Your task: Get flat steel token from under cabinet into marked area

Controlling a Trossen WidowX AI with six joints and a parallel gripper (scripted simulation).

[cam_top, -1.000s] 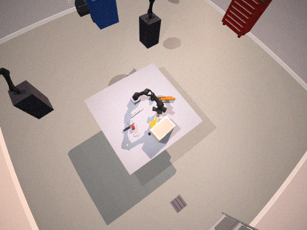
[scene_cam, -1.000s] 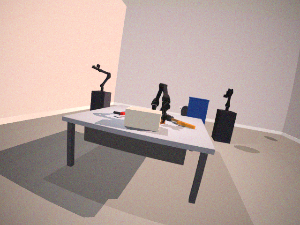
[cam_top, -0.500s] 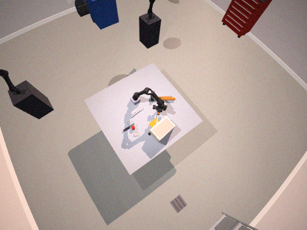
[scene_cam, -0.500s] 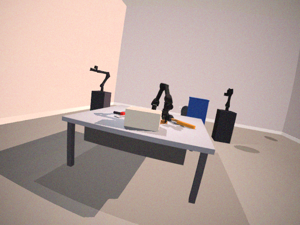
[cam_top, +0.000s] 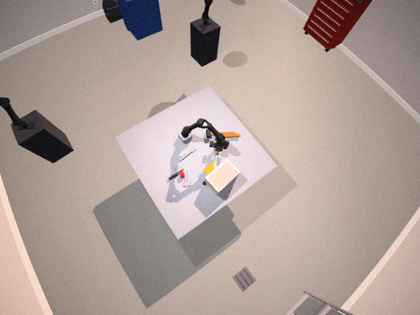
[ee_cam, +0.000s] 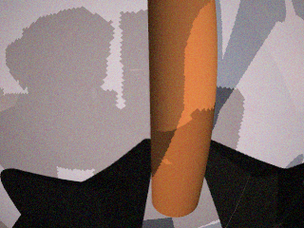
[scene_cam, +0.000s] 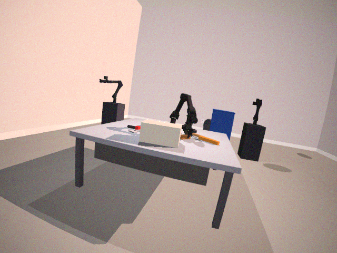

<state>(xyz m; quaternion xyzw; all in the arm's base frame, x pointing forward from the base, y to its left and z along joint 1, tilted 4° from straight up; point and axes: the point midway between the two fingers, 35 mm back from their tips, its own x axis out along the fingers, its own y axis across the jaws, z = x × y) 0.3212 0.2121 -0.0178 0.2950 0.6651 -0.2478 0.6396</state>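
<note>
My gripper is shut on the orange handle of a tool, low over the table on the cabinet's front side. A thin pale shaft runs from the handle toward the cabinet; its far end cannot be made out. The cream cabinet stands on the table. The yellow marked area lies in front of it, partly hidden by the cabinet. The steel token cannot be seen in any view, and the vent slots are not visible.
A long orange-handled tool lies behind the gripper. A red block with a black handle and pale pieces lie to one side. A small dark object sits by the cabinet's corner.
</note>
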